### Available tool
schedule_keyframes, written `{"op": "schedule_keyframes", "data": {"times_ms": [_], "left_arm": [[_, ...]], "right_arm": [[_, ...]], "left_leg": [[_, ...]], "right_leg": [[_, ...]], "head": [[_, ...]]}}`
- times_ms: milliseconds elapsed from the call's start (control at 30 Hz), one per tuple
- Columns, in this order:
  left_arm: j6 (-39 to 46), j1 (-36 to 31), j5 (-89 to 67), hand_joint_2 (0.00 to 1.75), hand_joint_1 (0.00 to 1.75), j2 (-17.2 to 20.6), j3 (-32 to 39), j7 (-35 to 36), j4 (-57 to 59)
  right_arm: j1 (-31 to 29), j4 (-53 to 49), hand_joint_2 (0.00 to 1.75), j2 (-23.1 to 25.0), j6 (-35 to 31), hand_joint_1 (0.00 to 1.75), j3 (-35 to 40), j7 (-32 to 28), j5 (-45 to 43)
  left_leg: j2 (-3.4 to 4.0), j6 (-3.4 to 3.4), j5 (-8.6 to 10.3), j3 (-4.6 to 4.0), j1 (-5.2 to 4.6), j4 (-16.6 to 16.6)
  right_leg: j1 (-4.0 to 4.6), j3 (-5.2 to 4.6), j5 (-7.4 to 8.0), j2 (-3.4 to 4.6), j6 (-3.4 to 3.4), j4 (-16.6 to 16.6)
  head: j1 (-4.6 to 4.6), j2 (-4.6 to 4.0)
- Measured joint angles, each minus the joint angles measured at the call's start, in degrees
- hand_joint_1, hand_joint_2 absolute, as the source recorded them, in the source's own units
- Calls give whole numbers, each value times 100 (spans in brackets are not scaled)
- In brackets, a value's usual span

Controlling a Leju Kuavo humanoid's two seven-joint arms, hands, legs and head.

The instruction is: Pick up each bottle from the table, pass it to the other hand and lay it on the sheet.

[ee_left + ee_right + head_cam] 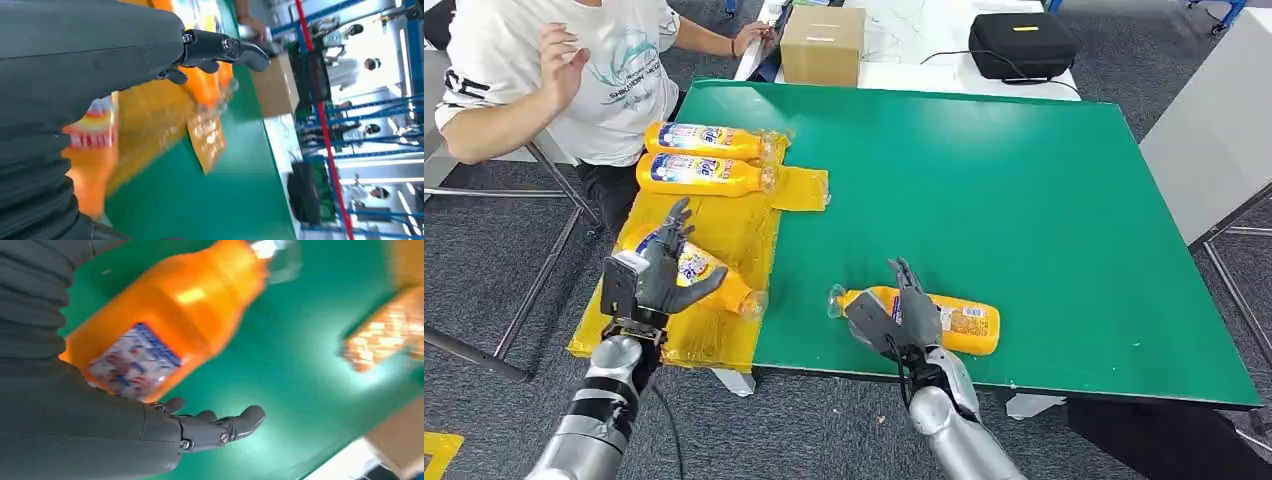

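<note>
The flat tabletop [1024, 220] is showing a solid deep green, and the glossy plastic sheet [724, 235] lying over its corner is glowing translucent yellow. Four plastic bottles are gleaming orange-yellow with blue, white and red labels, including the bottle on the green [954, 322]. A cardboard box [822, 45] is looking plain brown, a soft zipped case [1022, 45] black, and the carpet [484, 270] speckled grey.

Robot lab or test workshop, grey carpet tiles [484, 260], green work mat [1024, 220] on a metal-framed table, cardboard box [822, 44], black case [1022, 42], blue racking [380, 125] behind, seated person [574, 80] in a white T-shirt alongside
</note>
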Motion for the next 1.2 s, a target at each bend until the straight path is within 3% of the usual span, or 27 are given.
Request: {"op": "schedule_keyframes", "data": {"times_ms": [367, 700, 833, 867, 900, 1200], "left_arm": [[-61, 57, 57, 175, 0, -183, 7, 37, -63], [-225, 321, 96, 175, 0, -216, 50, 133, -376], [-325, 420, 87, 175, 0, -251, 103, 131, -555], [-350, 433, 89, 175, 0, -260, 118, 131, -581], [-367, 446, 98, 175, 0, -269, 129, 131, -612], [-612, 485, 127, 175, 0, -330, 262, 28, -715]], "right_arm": [[39, -24, 175, -151, 0, 0, -24, 165, 276], [207, -400, 175, -590, 561, 0, -17, 1453, 2448], [84, -485, 175, -830, 1042, 0, -17, 1611, 2736], [36, -485, 175, -877, 1161, 101, -15, 1633, 2769], [-15, -485, 175, -938, 1303, 175, -13, 1685, 2837], [-751, 7, 175, -1320, 2300, 175, 103, 1407, 2499]], "left_leg": [[2, -1, 1, 3, 5, 0], [0, 1, -1, -1, -1, 0], [0, 1, 0, 0, -1, 0], [0, 1, 0, 0, -1, 0], [0, 1, 1, 0, -1, 0], [0, 4, 4, 0, 0, 1]], "right_leg": [[4, 0, 0, 1, 0, 1], [-1, 1, 0, 0, 1, -1], [0, 2, 1, 0, 1, -1], [0, 2, 1, 0, 1, -1], [0, 2, 1, 0, 1, -1], [0, 4, 3, 0, 3, 1]], "head": [[0, 0], [0, 0], [0, 0], [0, 0], [0, 0], [0, 0]]}}
